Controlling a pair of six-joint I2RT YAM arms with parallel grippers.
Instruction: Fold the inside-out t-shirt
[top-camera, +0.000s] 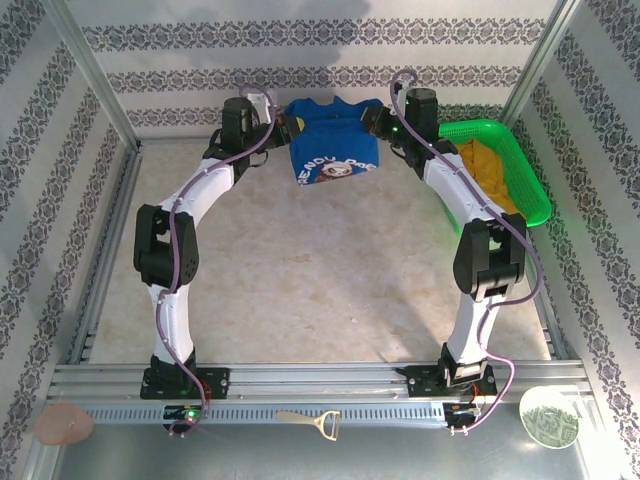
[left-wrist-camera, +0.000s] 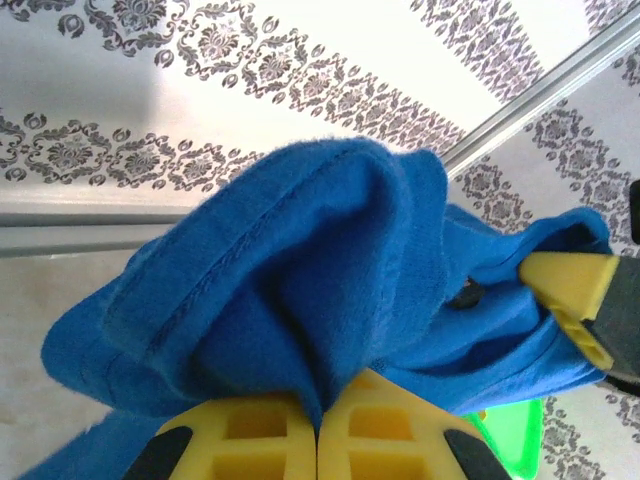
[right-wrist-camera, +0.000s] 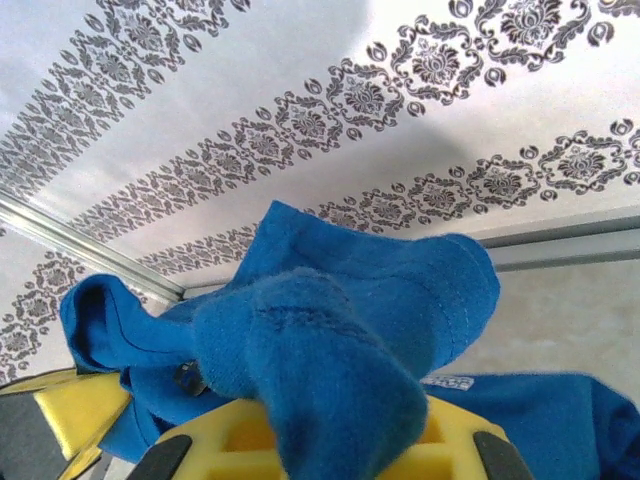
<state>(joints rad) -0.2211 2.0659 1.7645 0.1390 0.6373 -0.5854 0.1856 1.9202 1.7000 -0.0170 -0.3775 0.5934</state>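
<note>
t-shirt (top-camera: 330, 140) pinched between left hand (top-camera: 284, 128), right hand (top-camera: 372, 118), near back wall (top-camera: 320, 60)

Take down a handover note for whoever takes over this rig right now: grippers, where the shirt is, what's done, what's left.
Left gripper: jaws shut on the blue t-shirt.
Right gripper: jaws shut on the same shirt.
The shirt hangs bunched between them at the far end of the table, beside the green basket holding a yellow garment.
Done: shirt gripped by both arms.
Left: spread it flat, then fold it.
</note>
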